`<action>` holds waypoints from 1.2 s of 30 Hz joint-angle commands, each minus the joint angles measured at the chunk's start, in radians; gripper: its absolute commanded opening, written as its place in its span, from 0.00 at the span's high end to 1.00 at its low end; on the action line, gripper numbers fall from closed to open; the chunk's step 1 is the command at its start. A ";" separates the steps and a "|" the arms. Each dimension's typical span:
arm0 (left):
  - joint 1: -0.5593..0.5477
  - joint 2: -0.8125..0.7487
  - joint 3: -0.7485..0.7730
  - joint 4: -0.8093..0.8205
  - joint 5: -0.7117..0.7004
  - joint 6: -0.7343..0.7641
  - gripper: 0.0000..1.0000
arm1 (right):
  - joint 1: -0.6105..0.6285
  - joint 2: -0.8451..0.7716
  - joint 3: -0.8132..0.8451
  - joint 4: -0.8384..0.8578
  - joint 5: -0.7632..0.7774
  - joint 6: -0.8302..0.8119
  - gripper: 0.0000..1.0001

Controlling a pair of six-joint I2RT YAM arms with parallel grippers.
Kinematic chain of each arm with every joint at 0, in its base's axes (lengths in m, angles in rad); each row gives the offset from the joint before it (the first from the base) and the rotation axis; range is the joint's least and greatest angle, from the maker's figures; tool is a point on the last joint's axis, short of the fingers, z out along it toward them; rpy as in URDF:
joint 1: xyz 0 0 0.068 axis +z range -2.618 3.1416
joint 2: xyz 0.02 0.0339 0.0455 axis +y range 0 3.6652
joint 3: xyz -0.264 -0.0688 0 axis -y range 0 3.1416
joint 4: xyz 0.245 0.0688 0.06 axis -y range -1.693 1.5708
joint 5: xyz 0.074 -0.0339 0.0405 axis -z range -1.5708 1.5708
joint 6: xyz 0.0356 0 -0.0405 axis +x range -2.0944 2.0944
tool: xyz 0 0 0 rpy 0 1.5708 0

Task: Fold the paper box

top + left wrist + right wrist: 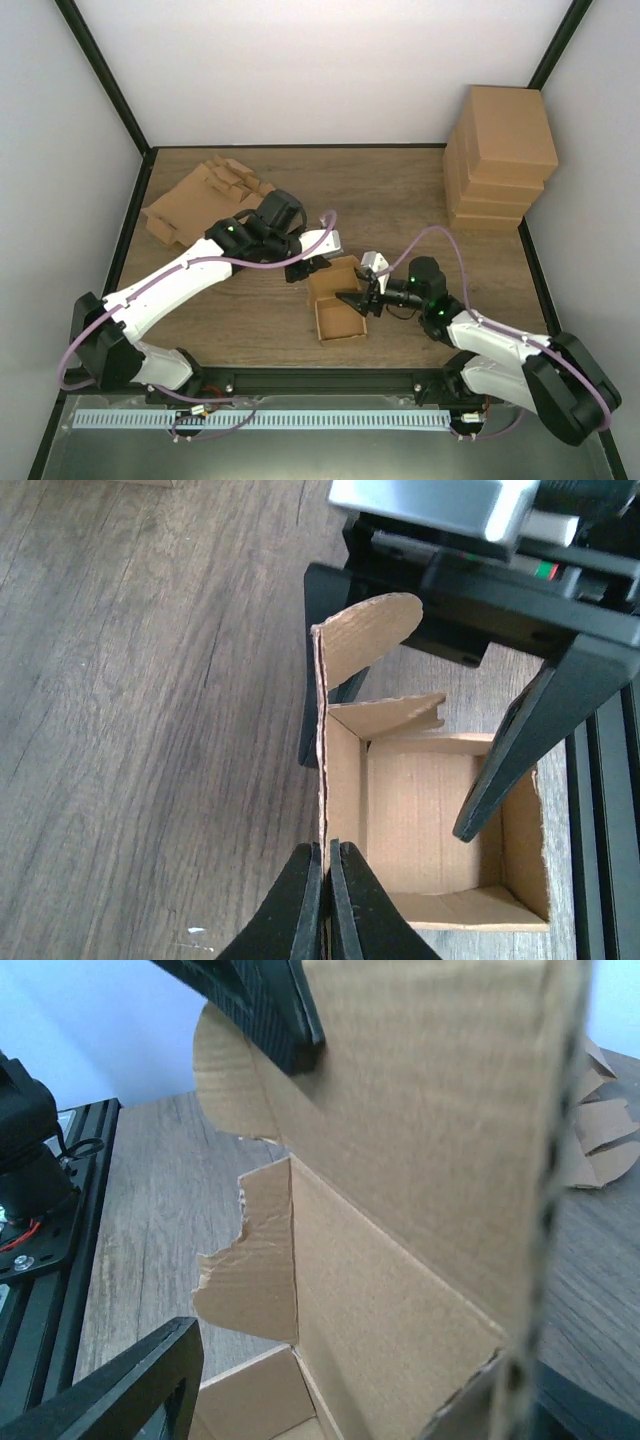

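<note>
The paper box point(335, 300) is brown cardboard, partly folded and open at the top, and stands on the table between the arms. My left gripper point(327, 855) is shut on the box's upright side wall, which ends in a rounded flap point(365, 630). My right gripper point(358, 300) is open and straddles that same wall. One of its fingers point(505, 760) hangs above the box and the other is outside. In the right wrist view the wall point(400, 1260) fills the gap between the open fingers point(130, 1390), with a torn inner flap point(255, 1270) at the left.
A pile of flat cardboard blanks point(200, 200) lies at the back left. A stack of finished boxes point(500, 155) stands at the back right. The black frame rail point(330, 378) runs along the near edge.
</note>
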 commanded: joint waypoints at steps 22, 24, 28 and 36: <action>-0.154 -0.076 0.044 -0.016 -0.291 -0.136 0.96 | 0.008 -0.779 0.069 -0.815 0.654 0.688 0.43; -0.155 -0.085 0.043 -0.023 -0.312 -0.144 0.96 | 0.007 -0.811 0.061 -0.847 0.704 0.750 0.48; -0.155 -0.095 0.043 -0.028 -0.376 -0.141 0.96 | 0.007 -0.744 0.022 -0.798 0.682 0.812 0.57; -0.154 -0.045 0.085 -0.046 -0.470 -0.108 0.96 | -0.018 -0.221 0.167 -0.583 0.358 0.749 0.82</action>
